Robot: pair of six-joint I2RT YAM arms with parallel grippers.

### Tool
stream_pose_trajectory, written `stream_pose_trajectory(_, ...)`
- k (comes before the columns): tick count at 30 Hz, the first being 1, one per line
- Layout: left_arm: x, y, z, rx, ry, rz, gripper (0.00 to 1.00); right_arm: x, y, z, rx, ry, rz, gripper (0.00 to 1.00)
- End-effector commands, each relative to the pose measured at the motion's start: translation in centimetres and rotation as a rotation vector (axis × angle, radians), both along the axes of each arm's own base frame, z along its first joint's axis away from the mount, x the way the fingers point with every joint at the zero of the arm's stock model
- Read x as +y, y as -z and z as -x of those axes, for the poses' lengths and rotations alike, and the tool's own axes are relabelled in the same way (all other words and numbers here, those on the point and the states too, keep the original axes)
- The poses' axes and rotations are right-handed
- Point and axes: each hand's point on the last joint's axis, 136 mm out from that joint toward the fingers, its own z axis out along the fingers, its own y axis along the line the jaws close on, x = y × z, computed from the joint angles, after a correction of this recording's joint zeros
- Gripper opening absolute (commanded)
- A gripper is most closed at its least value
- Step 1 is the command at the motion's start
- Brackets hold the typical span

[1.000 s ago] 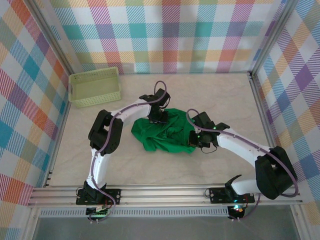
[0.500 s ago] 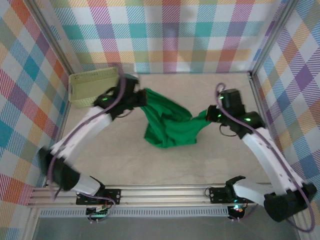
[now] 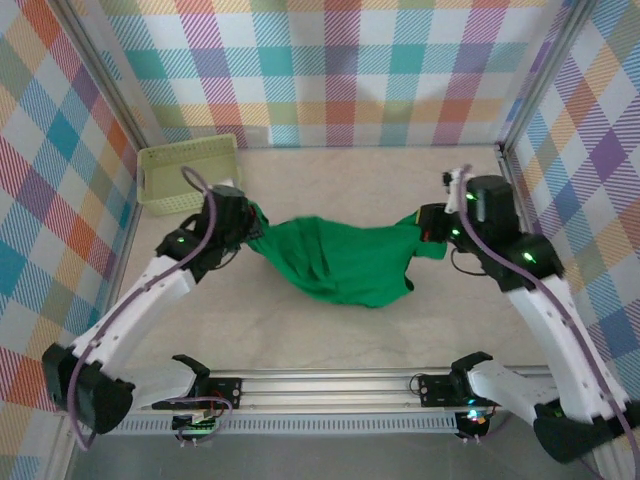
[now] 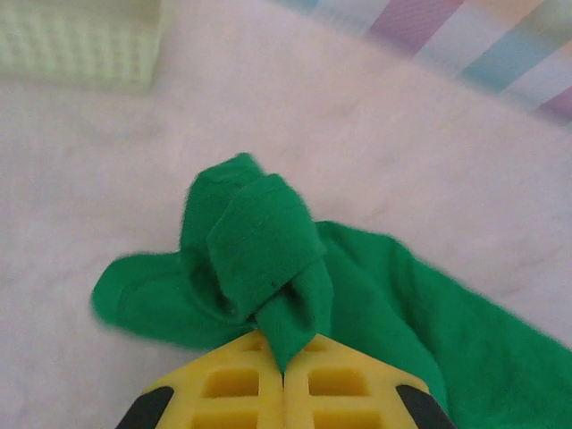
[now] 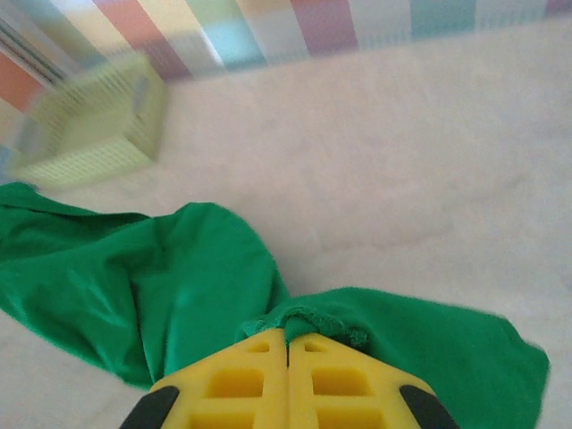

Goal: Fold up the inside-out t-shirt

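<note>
The bright green t-shirt [image 3: 340, 260] hangs stretched between both arms above the table's middle, its lower part sagging toward the surface. My left gripper [image 3: 252, 222] is shut on its left end; in the left wrist view a bunched fold of the t-shirt [image 4: 259, 241] is pinched between the yellow fingers [image 4: 232, 384] of my left gripper [image 4: 284, 362]. My right gripper [image 3: 428, 226] is shut on the right end. In the right wrist view a seamed edge of the t-shirt [image 5: 308, 319] sits clamped in my right gripper [image 5: 287, 344], and more cloth spreads left and right.
A pale yellow-green lattice basket [image 3: 190, 172] stands at the back left, just behind the left arm; the basket [image 5: 89, 125] also shows in the right wrist view. Plaid walls close three sides. A metal rail [image 3: 330, 388] runs along the near edge.
Both arms have swung outward and apart, pulling the shirt from a crumpled heap into a wide stretched span lifted off the table. Both grippers stay shut on it.
</note>
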Motion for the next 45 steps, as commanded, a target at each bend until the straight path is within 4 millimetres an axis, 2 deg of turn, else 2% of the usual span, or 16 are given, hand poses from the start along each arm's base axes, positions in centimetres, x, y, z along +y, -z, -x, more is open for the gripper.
stream_pose_trajectory(1, 1.0, 2.2, 1.5, 0.072, -0.051, 0.01, 0.0, 0.6, 2.5, -2.2, 0.052, 0.0, 0.052, 0.0)
stream_pose_trajectory(4, 1.9, 4.7, 3.1, 0.126, -0.054, -0.027, 0.0, 1.6, 3.6, -4.1, 0.094, -0.012, 0.059, 0.0)
stream_pose_trajectory(6, 1.7, 5.8, 4.1, 0.151, -0.016, -0.025, 0.0, 2.6, 3.7, -5.2, 0.105, -0.034, 0.046, 0.0)
stream_pose_trajectory(11, -1.7, 8.5, 7.0, 0.207, 0.151, 0.103, 0.01, 5.2, 2.4, -7.3, 0.105, -0.095, 0.033, 0.0)
stream_pose_trajectory(13, -2.9, 9.5, 8.3, 0.242, 0.222, 0.074, 0.14, 7.4, 1.7, -7.2, 0.082, -0.162, 0.057, 0.0)
stream_pose_trajectory(16, -1.7, 9.8, 8.9, 0.249, 0.202, -0.017, 0.28, 10.1, 2.8, -6.5, 0.096, -0.241, 0.066, 0.03)
stream_pose_trajectory(17, -1.0, 9.5, 8.7, 0.233, 0.173, -0.038, 0.36, 10.5, 3.8, -6.3, 0.121, -0.251, 0.061, 0.11)
stream_pose_trajectory(19, -0.6, 8.7, 8.4, 0.201, 0.152, -0.044, 0.55, 10.2, 5.5, -6.3, 0.16, -0.232, 0.083, 0.35)
stream_pose_trajectory(21, -1.0, 7.4, 7.7, 0.167, 0.16, -0.029, 0.68, 8.1, 7.3, -5.9, 0.195, -0.162, 0.162, 0.65)
stream_pose_trajectory(25, -3.8, 5.0, 5.5, 0.17, 0.231, -0.006, 0.76, 4.0, 8.4, -3.8, 0.163, -0.052, 0.215, 0.84)
stream_pose_trajectory(28, -6.8, 4.4, 3.4, 0.21, 0.29, 0.011, 0.78, 1.6, 9.8, -1.8, 0.184, 0.001, 0.15, 0.85)
stream_pose_trajectory(32, -10.9, 4.4, 0.5, 0.231, 0.346, 0.013, 0.82, -0.8, 14.0, 0.7, 0.291, 0.071, 0.034, 0.83)
stream_pose_trajectory(36, -13.6, 5.6, -2.9, 0.262, 0.347, -0.004, 0.88, -0.4, 18.3, 2.5, 0.397, 0.07, -0.072, 0.78)
stream_pose_trajectory(39, -15.1, 7.1, -5.4, 0.298, 0.344, -0.048, 0.89, 0.0, 20.6, 3.1, 0.461, 0.079, -0.105, 0.73)
stream_pose_trajectory(42, -17.2, 9.0, -7.6, 0.325, 0.374, -0.051, 0.89, 1.0, 22.2, 3.3, 0.499, 0.063, -0.158, 0.69)
stream_pose_trajectory(45, -18.2, 11.3, -9.0, 0.368, 0.368, -0.071, 0.89, 1.3, 23.2, 3.3, 0.521, 0.058, -0.164, 0.67)
